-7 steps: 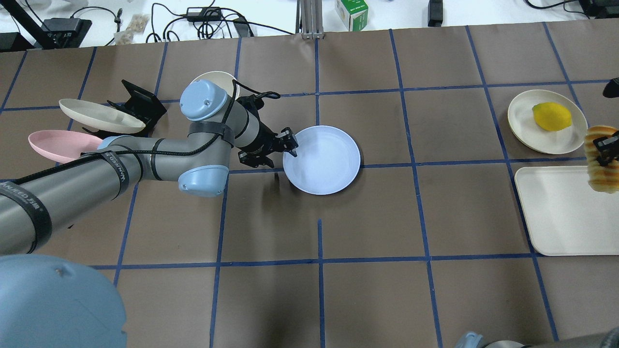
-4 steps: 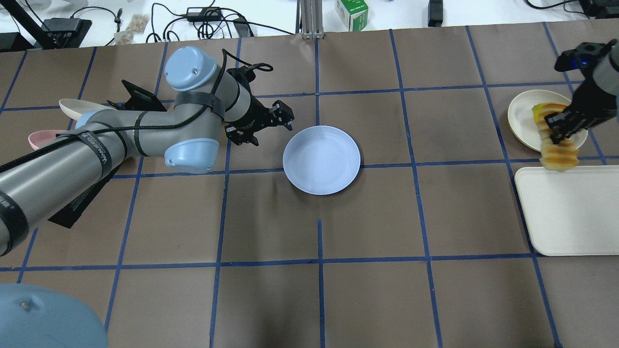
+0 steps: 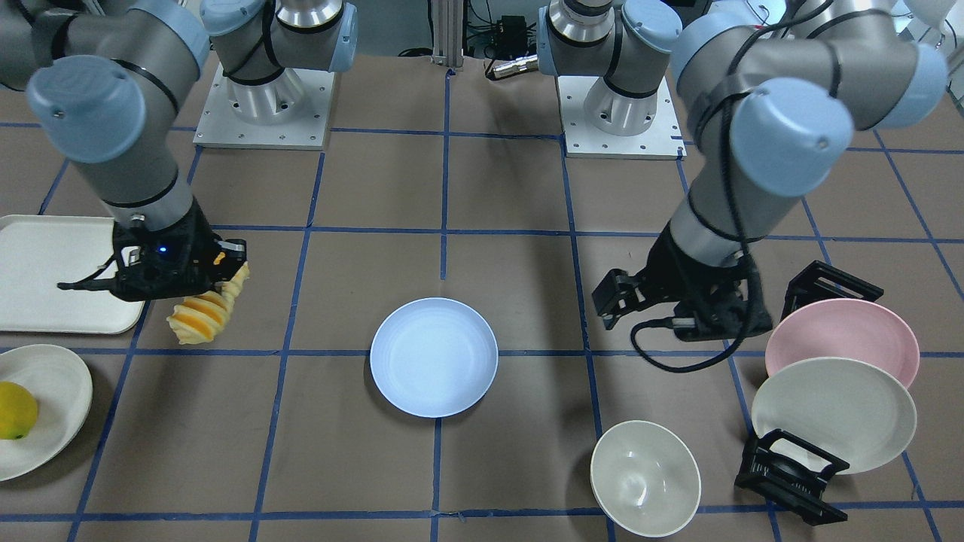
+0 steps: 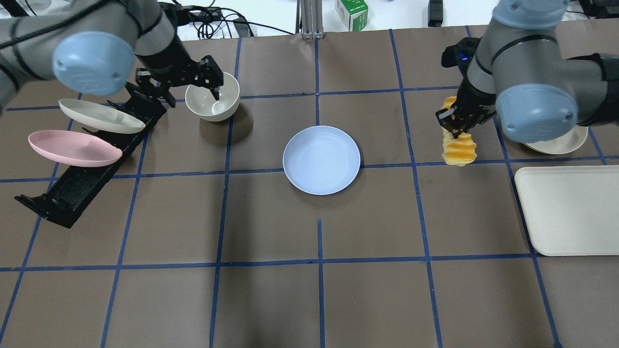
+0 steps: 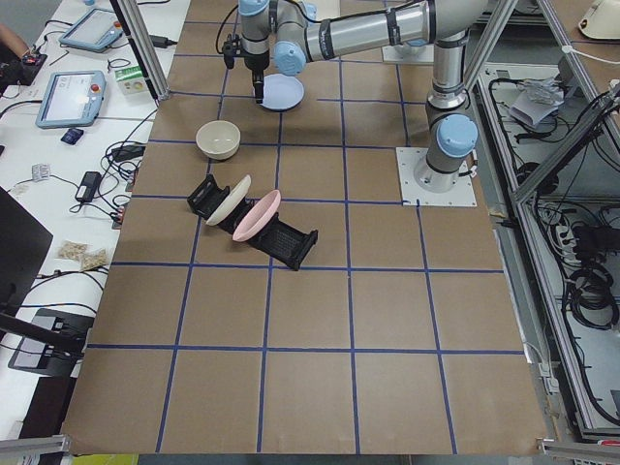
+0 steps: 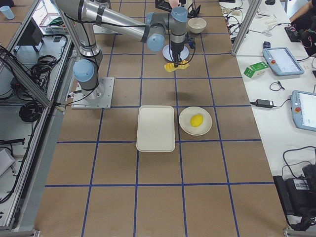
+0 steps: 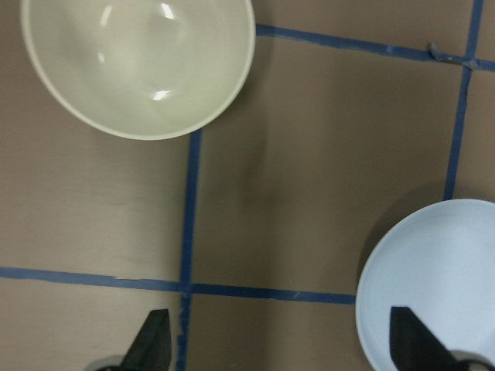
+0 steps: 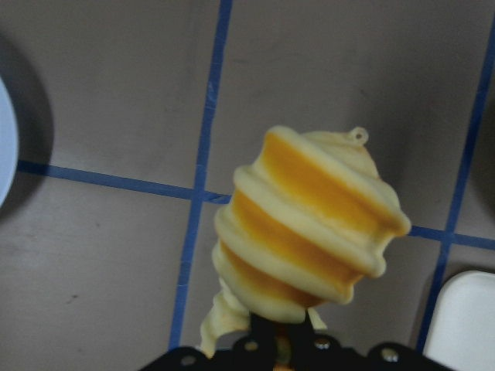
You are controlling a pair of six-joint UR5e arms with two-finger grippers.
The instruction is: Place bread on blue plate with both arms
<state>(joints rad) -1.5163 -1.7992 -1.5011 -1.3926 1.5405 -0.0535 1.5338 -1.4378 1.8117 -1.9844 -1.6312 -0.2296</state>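
The bread (image 4: 459, 147) hangs end-down from my right gripper (image 4: 457, 123), which is shut on its upper end, above the table right of the blue plate (image 4: 321, 159). The bread also shows in the front view (image 3: 203, 316) and the right wrist view (image 8: 309, 232). The blue plate (image 3: 433, 356) lies empty at the table's middle. Its rim shows in the left wrist view (image 7: 433, 286). My left gripper (image 4: 213, 79) is open and empty, hovering by the cream bowl, well left of the plate. In the left wrist view its fingertips (image 7: 151, 344) stand wide apart.
A cream bowl (image 4: 213, 99) stands back left. A black dish rack (image 4: 72, 193) holds a cream plate (image 4: 101, 116) and a pink plate (image 4: 72, 147). A cream tray (image 4: 570, 210) lies at the right. A cream plate (image 3: 53, 399) holds a lemon (image 3: 15, 410).
My left gripper has drawn back from the blue plate's rim to the cream bowl. My right gripper has carried the bread from the table's right edge inward toward the plate.
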